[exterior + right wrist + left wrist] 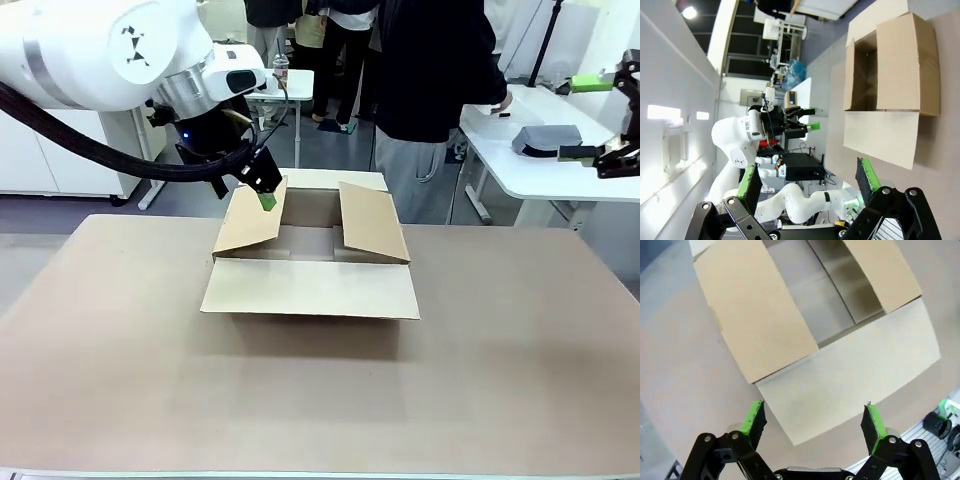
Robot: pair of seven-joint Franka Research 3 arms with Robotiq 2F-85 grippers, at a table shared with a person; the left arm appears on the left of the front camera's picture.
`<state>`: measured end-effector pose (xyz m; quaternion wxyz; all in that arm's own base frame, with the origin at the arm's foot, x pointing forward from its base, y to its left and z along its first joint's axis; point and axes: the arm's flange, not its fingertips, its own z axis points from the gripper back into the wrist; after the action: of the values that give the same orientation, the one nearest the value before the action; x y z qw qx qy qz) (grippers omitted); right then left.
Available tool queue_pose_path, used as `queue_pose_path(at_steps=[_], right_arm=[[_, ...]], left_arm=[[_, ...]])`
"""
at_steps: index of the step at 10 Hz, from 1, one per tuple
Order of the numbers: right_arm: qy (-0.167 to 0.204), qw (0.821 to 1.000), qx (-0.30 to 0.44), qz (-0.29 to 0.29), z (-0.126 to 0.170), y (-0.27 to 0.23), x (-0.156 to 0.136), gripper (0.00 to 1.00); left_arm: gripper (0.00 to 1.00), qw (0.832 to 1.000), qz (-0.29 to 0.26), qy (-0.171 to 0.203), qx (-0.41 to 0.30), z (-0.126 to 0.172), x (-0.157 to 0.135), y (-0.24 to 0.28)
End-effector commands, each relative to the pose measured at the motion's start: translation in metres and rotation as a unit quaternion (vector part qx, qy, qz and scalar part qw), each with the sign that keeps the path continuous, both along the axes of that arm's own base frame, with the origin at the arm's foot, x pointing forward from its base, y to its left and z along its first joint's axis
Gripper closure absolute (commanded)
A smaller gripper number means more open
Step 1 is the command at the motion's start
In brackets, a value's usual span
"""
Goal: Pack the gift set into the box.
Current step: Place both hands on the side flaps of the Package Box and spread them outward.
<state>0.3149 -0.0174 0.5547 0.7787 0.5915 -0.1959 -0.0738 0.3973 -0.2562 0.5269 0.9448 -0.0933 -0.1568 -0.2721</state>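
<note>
Your left end effector hangs over the left side of the box, fingers apart with nothing between them. In the front view 1 green pad sits right at the top edge of the left flap. You cannot tell from there whether it touches, and the left wrist view suggests the cardboard lies some way below the fingertips.

Your right end effector is held well off to the side, facing the box from a distance. It is likewise spread wide and empty.

The box stands in the middle of the desk, nearer the person at the far side. The near flap lies folded out flat towards you. The left flap and the right flap both lean inward over the opening, leaving only a strip of bare cardboard floor visible between them.

Neither end effector carries the gift set, and the visible part of the box floor holds nothing.

By the look of it you are at the box-preparing step, and packing has not yet begun. The next move probably calls for bringing the left fingers against the inner face of the left flap and pressing it outward. The right flap likely needs the same treatment so the mouth is fully open. Only then is it worth fetching the gift set.
</note>
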Motion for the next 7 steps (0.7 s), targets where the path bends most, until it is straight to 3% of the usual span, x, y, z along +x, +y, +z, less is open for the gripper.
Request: queue_pose_path(at_steps=[1, 3, 4, 7], right_arm=[[-0.017, 1.000, 0.008, 0.002, 0.001, 0.002, 0.004, 0.00], [-0.017, 1.000, 0.008, 0.002, 0.001, 0.002, 0.004, 0.00], [-0.017, 1.000, 0.008, 0.002, 0.001, 0.002, 0.004, 0.00], [-0.017, 1.000, 0.008, 0.002, 0.001, 0.002, 0.004, 0.00]], left_arm=[[0.00, 0.999, 0.020, 0.030, 0.002, -0.005, 0.013, -0.015], [0.00, 0.995, 0.057, 0.063, 0.054, -0.024, 0.051, -0.057], [0.00, 0.986, 0.127, 0.057, 0.097, -0.034, 0.072, -0.080], [0.00, 0.956, 0.211, 0.017, 0.205, -0.057, 0.106, -0.123]])
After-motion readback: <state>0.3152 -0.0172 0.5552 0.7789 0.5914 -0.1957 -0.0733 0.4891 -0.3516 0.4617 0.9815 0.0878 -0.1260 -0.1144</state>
